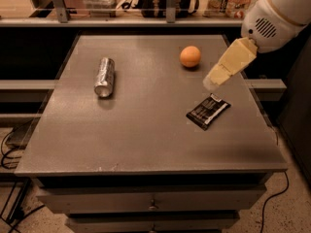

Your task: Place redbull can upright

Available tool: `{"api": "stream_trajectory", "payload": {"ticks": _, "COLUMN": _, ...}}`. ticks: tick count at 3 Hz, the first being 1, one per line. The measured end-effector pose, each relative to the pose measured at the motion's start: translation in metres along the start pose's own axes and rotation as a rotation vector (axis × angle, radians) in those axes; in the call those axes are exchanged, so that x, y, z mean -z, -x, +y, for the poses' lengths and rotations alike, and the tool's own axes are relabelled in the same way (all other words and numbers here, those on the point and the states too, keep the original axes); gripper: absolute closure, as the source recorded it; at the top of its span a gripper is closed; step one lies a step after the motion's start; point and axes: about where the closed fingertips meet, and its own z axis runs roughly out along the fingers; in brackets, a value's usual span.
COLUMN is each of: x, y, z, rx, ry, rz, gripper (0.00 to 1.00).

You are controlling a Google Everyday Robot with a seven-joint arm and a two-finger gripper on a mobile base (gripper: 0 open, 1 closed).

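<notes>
Jaws rt side btwn orange (190,56), wrapper (208,111); redbull can (104,76) flat left

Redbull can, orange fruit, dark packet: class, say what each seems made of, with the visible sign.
Redbull can: metal, likely aluminium; silver glints along its lying side. Orange fruit: natural peel, matte, evenly orange. Dark packet: probably plastic film or foil, faintly glossy. The gripper, above the table right of the fruit, looks like cream plastic.
</notes>
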Motion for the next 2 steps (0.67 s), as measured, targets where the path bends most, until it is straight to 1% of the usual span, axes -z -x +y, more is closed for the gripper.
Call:
{"api": "stream_trajectory", "payload": {"ticks": 1, "x": -0.01, "y": -0.001, "z": 0.002, "rx": 0.008, "ry": 0.008, "rz": 0.052, "gripper": 0.0}}
{"api": "stream_trajectory", "payload": {"ticks": 2, "x": -0.027, "y": 0.022, "z": 0.014, "rx": 0.022, "ry": 0.056, "rz": 0.042, "gripper": 0.0}}
